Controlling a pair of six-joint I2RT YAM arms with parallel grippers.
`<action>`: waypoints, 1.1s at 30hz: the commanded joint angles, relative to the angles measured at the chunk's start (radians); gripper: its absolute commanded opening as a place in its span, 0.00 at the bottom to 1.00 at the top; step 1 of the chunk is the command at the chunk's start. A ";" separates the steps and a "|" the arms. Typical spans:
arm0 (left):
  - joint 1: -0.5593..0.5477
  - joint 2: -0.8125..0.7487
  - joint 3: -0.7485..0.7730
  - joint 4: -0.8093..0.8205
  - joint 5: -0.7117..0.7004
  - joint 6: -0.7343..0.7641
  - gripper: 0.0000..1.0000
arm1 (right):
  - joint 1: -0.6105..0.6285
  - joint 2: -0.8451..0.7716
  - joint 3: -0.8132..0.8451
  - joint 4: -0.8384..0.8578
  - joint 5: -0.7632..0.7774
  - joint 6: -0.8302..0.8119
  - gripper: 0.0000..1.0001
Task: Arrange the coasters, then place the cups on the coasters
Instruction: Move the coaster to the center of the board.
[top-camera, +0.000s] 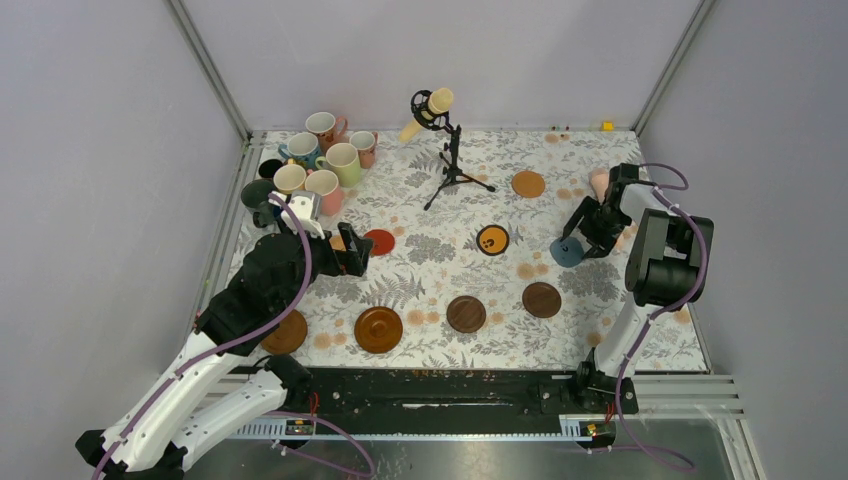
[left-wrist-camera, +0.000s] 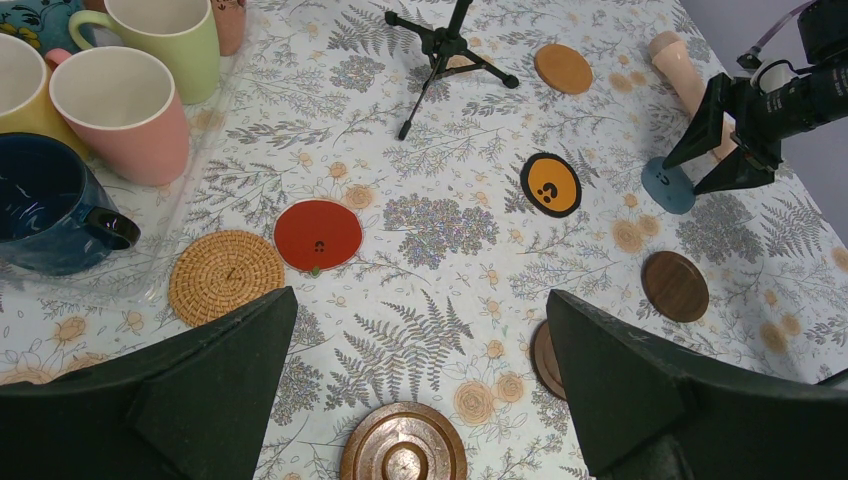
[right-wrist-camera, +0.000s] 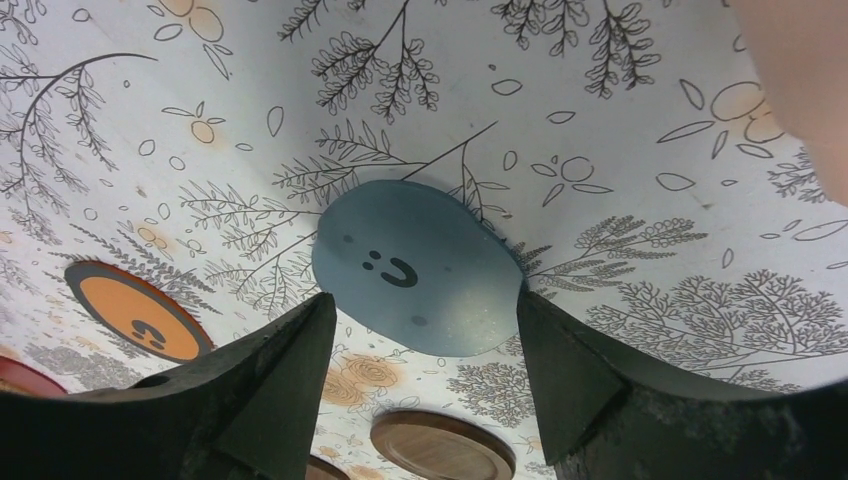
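The right tool stands with jaws apart astride the grey-blue coaster on the right part of the desk, a fingertip at each side of its rim; whether they pinch the disc or merely flank it I cannot tell. The left tool is released wide and holds nothing, above the desk near the red coaster and the cork coaster, which the arm mostly hides in the top view. The cups crowd the far left corner, off the coasters, several cut off at the left wrist view's edge, and a brown coaster lies partly under the left arm
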 joint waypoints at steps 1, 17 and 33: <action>0.000 -0.011 0.004 0.049 -0.010 0.006 0.99 | 0.014 0.022 0.006 0.009 -0.048 0.013 0.73; 0.000 -0.001 0.006 0.052 -0.003 0.005 0.99 | 0.110 0.013 0.020 -0.020 0.013 -0.007 0.65; -0.001 -0.010 0.003 0.053 0.003 0.003 0.99 | 0.022 -0.030 0.031 -0.045 0.116 -0.109 0.81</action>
